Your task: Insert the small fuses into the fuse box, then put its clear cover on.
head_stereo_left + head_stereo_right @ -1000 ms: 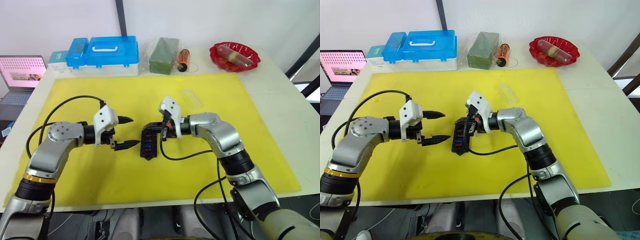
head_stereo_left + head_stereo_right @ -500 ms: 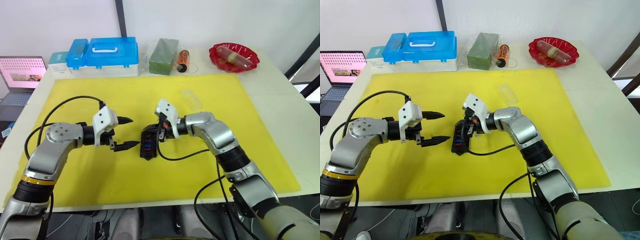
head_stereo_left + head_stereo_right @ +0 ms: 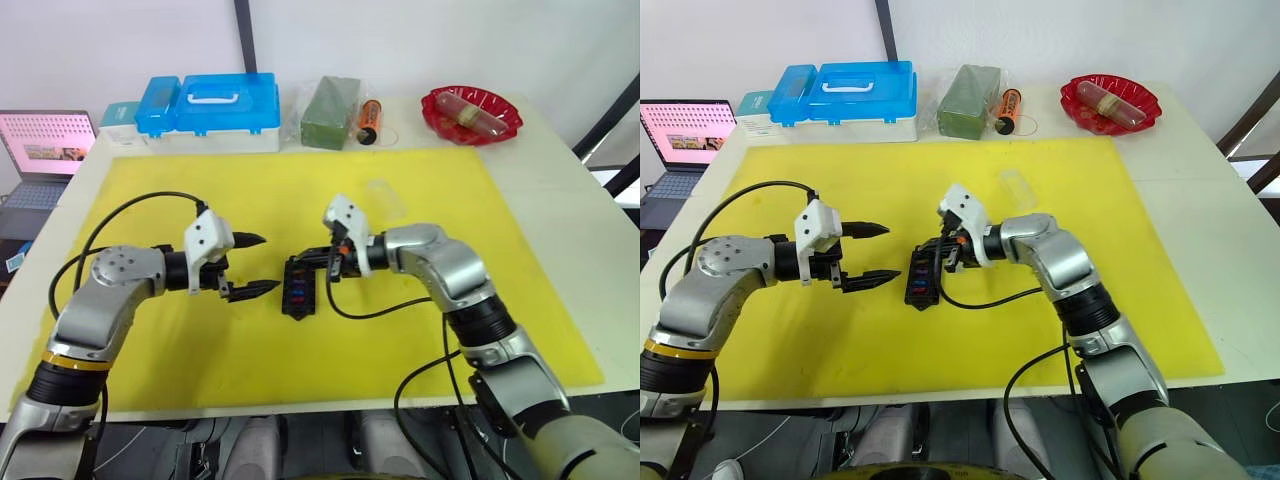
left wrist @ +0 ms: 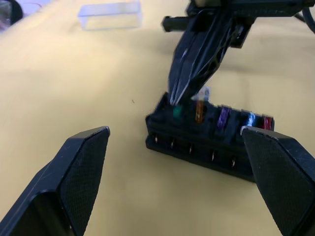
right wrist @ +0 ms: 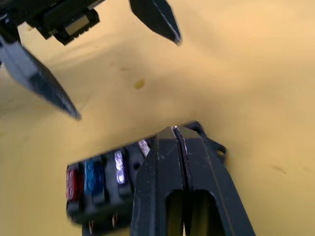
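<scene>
My fuse box [image 3: 298, 286] lies on the yellow mat [image 3: 200, 190], between my two pincers and well inside the mat's edges. Open mat surrounds it on all sides, with wide room behind my left pincer [image 3: 254, 265] and on the near side of both arms. The clear cover [image 3: 385, 199] rests on the mat beyond my right pincer [image 3: 930, 256], apart from the box.

Past the mat's far edge the counter [image 3: 560, 150] carries a blue case [image 3: 208, 105], a green block [image 3: 328, 107] in a bag, an orange cylinder [image 3: 366, 117] and a red bowl [image 3: 470, 111], all well apart from my pincers. A laptop [image 3: 38, 150] sits off the counter's left edge, partly cut off.

Small fuses [image 4: 224, 118] stand in one row of the box: green, orange, purple, blue and red, as seen from my left wrist. A pale chip just beside the tip of my right pincer is too blurred to identify. My right pincer's own fingers hide part of the box from the right wrist view.

My right pincer is closed, its fingers pressed together, its tip down at the box's end slot by the green fuse; I cannot tell whether it grips anything. My left pincer is wide open, holds nothing, and hovers just beside the box without touching it.
</scene>
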Robot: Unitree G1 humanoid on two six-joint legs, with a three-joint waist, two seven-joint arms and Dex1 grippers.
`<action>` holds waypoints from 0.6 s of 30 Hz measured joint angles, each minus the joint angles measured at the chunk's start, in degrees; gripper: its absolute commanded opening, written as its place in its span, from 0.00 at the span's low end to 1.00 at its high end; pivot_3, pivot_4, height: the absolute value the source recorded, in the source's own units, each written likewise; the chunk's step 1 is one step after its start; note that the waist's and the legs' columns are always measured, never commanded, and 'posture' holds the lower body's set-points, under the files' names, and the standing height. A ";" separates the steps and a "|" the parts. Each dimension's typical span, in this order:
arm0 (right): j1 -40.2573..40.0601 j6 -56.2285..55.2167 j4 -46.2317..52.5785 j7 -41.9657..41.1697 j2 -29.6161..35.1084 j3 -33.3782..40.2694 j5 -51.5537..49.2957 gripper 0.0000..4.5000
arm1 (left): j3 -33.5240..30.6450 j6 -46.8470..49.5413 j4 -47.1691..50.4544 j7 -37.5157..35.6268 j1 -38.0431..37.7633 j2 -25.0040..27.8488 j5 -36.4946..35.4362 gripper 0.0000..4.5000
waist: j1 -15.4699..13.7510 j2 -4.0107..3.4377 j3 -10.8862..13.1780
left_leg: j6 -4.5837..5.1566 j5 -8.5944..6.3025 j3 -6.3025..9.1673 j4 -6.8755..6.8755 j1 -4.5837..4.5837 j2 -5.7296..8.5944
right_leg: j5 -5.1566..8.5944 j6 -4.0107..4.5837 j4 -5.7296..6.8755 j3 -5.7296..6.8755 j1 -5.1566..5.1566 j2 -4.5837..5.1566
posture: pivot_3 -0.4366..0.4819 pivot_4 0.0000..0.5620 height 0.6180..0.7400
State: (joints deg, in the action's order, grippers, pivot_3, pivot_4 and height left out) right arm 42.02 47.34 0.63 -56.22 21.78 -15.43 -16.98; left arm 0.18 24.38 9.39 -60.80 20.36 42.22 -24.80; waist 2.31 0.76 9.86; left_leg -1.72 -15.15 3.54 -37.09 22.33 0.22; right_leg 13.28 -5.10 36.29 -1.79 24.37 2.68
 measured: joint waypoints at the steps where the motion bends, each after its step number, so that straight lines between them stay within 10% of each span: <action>1: -0.08 0.53 1.60 -0.38 1.19 0.40 -0.39 0.00 | -0.50 0.74 0.17 0.00 0.14 0.02 -0.75 1.00 | 0.02 0.00 0.00 | 0.00 0.00 0.00 0.00 0.00 0.00 | 0.00 0.00 -0.01 0.00 0.00 0.00 | 0.48 0.27 1.00; 8: -4.97 0.77 11.87 -6.24 17.26 3.00 -3.36 0.13 | -3.06 7.79 2.19 -2.99 -0.77 7.27 -4.60 1.00 | -0.02 0.03 0.03 | 0.00 0.00 -0.02 0.02 0.03 0.00 | 0.01 0.00 -0.09 0.01 0.00 0.00 | 0.48 0.27 1.00; 18: -13.01 -2.95 12.41 -14.29 36.16 13.41 -6.41 0.91 | -9.74 9.91 1.88 -9.60 -6.73 17.83 -5.93 1.00 | 0.04 0.02 0.11 | 0.01 -0.01 -0.08 0.06 0.02 -0.04 | 0.07 0.07 -0.16 0.00 0.01 -0.02 | 0.48 0.27 1.00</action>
State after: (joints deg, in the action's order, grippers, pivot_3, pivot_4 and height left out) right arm 29.01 44.39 13.05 -70.51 57.95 -2.01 -23.39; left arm -9.56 34.30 11.27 -70.40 13.63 60.05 -30.73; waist 2.35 0.78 9.97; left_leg -1.71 -15.16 3.46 -37.03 22.36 0.18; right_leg 13.35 -5.03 36.12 -1.79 24.38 2.66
